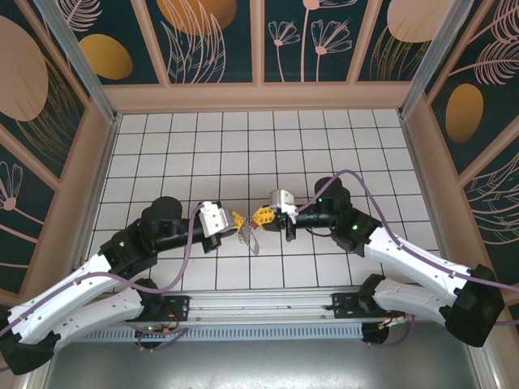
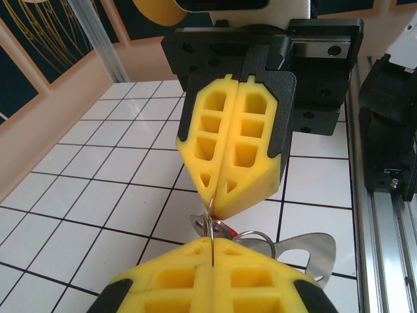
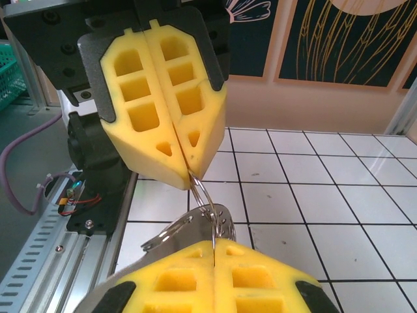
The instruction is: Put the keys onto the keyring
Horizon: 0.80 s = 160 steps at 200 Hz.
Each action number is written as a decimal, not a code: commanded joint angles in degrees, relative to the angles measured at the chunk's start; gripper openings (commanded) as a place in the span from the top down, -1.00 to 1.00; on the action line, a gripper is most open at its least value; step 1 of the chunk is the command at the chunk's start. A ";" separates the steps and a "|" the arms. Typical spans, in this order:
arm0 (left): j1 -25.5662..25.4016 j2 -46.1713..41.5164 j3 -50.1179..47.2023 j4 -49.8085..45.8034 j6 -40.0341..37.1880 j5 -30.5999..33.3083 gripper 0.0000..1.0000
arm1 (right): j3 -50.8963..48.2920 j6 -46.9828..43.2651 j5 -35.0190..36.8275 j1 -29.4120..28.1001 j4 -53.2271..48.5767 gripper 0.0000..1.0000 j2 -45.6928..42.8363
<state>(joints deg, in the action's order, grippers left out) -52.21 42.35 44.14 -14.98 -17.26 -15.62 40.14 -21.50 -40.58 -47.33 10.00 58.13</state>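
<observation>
Closest under the overhead camera are the two arms, the left arm and the right arm. Both reach inward so that their ends meet above the white tiled table, towards its near edge. The left gripper and the right gripper stand tip to tip. Each has its yellow fingers pressed together, with no gap beyond the thin wire they pinch. Both are clamped on the keyring, a fine silvery loop running from one pair of tips to the other. Below it hangs a flat silver plate with a cut-out. Whether this is a key's blade or a tag I cannot tell. Smallest of all, the red head of a key peeps out just behind the loop. Whether it is threaded on is hidden.

The risk, as I judge it, lies in two grips on one thin wire. If the arms draw apart or twist unevenly, the loop may bend or slide out of the soft fingers, and the whole bunch would drop to the table. If the ring's split is not held open, the key may snag rather than slide round.
</observation>
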 commanded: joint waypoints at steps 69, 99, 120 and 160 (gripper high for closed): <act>-0.20 -0.68 -0.41 2.50 -0.34 0.14 1.00 | 1.93 1.37 -1.59 0.55 1.08 1.00 -0.75; -0.18 -0.60 -0.46 2.50 -0.32 0.23 1.00 | 1.83 1.33 -2.66 0.49 1.04 1.00 -0.74; -0.22 -0.60 -0.46 2.50 -0.33 0.24 1.00 | 1.61 1.26 -2.91 0.49 1.03 1.00 -1.17; -0.26 -0.38 -0.33 2.42 -0.42 0.05 1.00 | 1.51 1.19 -3.38 0.49 0.64 1.00 -1.49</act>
<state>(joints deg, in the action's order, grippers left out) -52.21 42.37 44.12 -14.98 -17.26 -15.64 40.14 -20.64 -42.04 -47.07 10.02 57.89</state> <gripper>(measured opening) 0.037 0.038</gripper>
